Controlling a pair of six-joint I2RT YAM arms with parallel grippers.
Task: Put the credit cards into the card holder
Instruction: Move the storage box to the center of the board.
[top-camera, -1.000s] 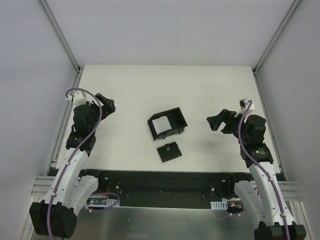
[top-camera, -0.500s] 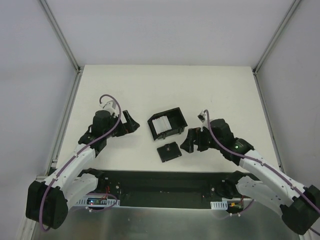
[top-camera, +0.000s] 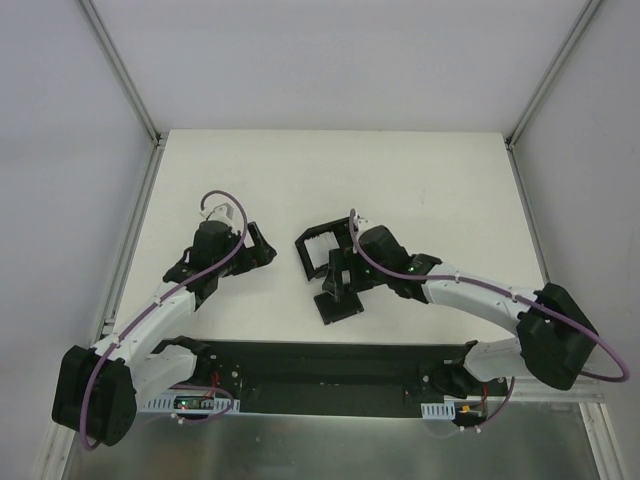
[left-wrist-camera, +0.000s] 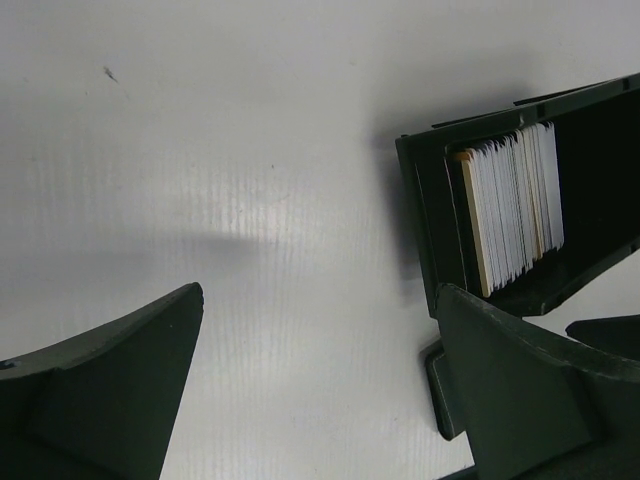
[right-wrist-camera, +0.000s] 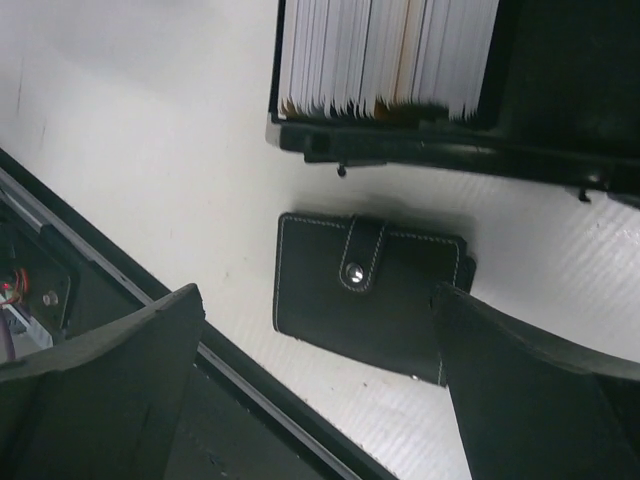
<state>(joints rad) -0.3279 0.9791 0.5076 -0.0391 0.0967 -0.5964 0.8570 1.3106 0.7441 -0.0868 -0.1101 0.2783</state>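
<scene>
The credit cards (top-camera: 318, 248) stand as a pale stack on edge inside a black open-topped box (top-camera: 352, 232) at mid-table; they also show in the left wrist view (left-wrist-camera: 510, 205) and the right wrist view (right-wrist-camera: 385, 55). The card holder (top-camera: 340, 307), a flat black wallet with its snap tab shut (right-wrist-camera: 360, 295), lies just in front of the box. My right gripper (top-camera: 337, 283) hovers open right over the wallet, its jaws (right-wrist-camera: 320, 380) wide and empty. My left gripper (top-camera: 258, 250) stands open and empty left of the box, above bare table (left-wrist-camera: 320, 380).
The black rail of the table's near edge (right-wrist-camera: 110, 310) runs close in front of the wallet. A corner of the wallet (left-wrist-camera: 442, 392) shows beside my left gripper's right finger (left-wrist-camera: 540, 390). White table (top-camera: 330, 170) lies behind the box.
Both arms have swung inward from the sides. The right gripper moved left to above the wallet; the left gripper moved right toward the box. Both stayed open.
</scene>
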